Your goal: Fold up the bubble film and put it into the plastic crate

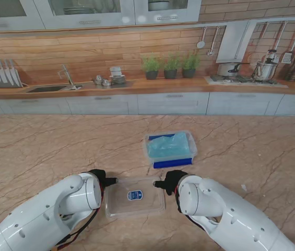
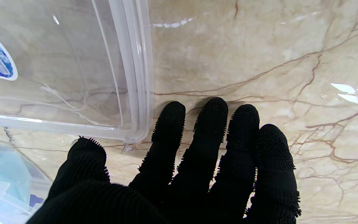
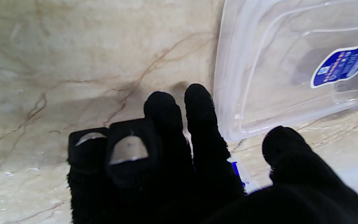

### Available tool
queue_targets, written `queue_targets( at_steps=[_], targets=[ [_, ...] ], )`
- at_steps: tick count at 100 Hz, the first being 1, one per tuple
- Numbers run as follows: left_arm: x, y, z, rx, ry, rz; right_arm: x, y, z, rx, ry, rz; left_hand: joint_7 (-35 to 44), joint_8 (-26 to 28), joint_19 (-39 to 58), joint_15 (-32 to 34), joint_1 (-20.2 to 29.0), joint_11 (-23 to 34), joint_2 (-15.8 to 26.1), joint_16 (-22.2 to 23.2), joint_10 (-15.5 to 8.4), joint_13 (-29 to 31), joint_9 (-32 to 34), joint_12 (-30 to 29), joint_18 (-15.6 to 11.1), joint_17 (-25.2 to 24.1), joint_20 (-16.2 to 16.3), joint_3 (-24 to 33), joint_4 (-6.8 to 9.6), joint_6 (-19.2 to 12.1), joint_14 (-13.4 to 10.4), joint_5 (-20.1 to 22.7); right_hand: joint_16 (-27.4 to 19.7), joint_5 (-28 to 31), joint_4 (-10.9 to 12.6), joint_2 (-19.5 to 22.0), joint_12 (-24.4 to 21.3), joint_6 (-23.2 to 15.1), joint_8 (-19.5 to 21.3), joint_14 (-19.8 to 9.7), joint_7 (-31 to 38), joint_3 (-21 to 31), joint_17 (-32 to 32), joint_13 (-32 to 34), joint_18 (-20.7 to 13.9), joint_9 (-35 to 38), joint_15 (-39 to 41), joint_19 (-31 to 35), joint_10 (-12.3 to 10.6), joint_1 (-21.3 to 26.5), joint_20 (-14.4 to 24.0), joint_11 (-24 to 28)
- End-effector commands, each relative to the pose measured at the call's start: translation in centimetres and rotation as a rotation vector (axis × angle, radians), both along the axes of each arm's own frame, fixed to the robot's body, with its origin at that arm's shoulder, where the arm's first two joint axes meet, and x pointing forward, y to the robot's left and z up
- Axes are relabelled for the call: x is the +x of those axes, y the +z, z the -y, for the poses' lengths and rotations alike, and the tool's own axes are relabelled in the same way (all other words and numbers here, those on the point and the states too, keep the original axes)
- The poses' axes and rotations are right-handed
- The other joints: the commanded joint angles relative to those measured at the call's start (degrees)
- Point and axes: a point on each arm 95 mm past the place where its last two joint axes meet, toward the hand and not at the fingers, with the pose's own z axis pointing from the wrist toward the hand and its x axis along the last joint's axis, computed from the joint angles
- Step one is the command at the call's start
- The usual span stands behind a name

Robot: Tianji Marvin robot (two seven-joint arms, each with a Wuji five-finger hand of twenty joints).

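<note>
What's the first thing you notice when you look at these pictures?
A clear plastic lid with a blue sticker lies between the black-gloved left hand and right hand. Farther from me sits a plastic crate with light blue bubble film inside.

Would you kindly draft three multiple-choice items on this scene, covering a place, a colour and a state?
1. Where does the clear lid lie?
A. Between the two hands
B. Inside the sink
C. On top of the crate

2. What colour is the bubble film in the plastic crate?
A. Red
B. Light blue
C. Yellow

3. What state is the left hand in?
A. Shut on the lid
B. Shut on the film
C. Open, holding nothing

Answers:
1. A, the lid lies flat on the table between the left hand and the right hand.
2. B, pale blue shows through the crate.
3. C, its fingers lie spread on bare marble beside the lid.
</note>
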Motion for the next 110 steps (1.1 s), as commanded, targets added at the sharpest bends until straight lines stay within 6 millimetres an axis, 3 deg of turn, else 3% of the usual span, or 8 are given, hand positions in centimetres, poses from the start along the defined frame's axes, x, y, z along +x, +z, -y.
queue_targets(
  at_steps=[1,74,110],
  targets=[
    [-0.3,-0.9,0.0,-0.005,0.013,-0.028,-0.1,-0.5,0.0,0.0,-0.011,-0.018,-2.62,-1.55,0.23,-0.35,-1.01,-4.17,2.84,-0.64,-0.76,-0.97,-2.29,-2.11,-0.02,-0.67,-0.47,-0.76,0.59,0.74,3.09,-1.4,-0.6,0.11,-0.84,0.35,-0.37,1.25,0.48,1.44,-0.45,0.54,0.59,3.87,-6.63,1.35,0.04,4.46,9.63,-2.18,1.66,1.36],
    [-0.5,-2.0,1.9,-0.097,0.027,-0.11,0.6,-1.7,-1.3,0.023,-0.016,-0.144,-3.81,-2.72,0.55,0.31,-0.86,-3.91,2.74,-1.0,-0.38,-0.94,-2.56,-2.43,0.35,-0.16,-0.44,-0.76,0.61,1.12,3.54,-1.42,-1.47,-0.56,-1.02,1.14,-0.62,5.64,-2.4,0.61,-3.15,0.71,2.53,5.36,-7.18,1.71,0.93,5.85,10.19,-3.75,0.86,2.45],
    [-0.6,-2.4,2.4,-0.136,0.033,-0.123,0.8,-1.8,-1.8,0.066,-0.025,-0.165,-3.75,-2.92,0.45,0.25,-0.61,-3.92,2.67,-1.2,-0.62,-1.08,-2.67,-2.53,0.07,-0.34,-0.46,-0.71,0.64,0.78,3.33,-1.49,-1.72,-0.11,-1.08,1.11,-0.68,5.69,-3.68,0.43,-4.04,0.83,2.7,5.51,-7.35,1.78,1.27,6.1,10.21,-3.69,0.5,2.75]
  ],
)
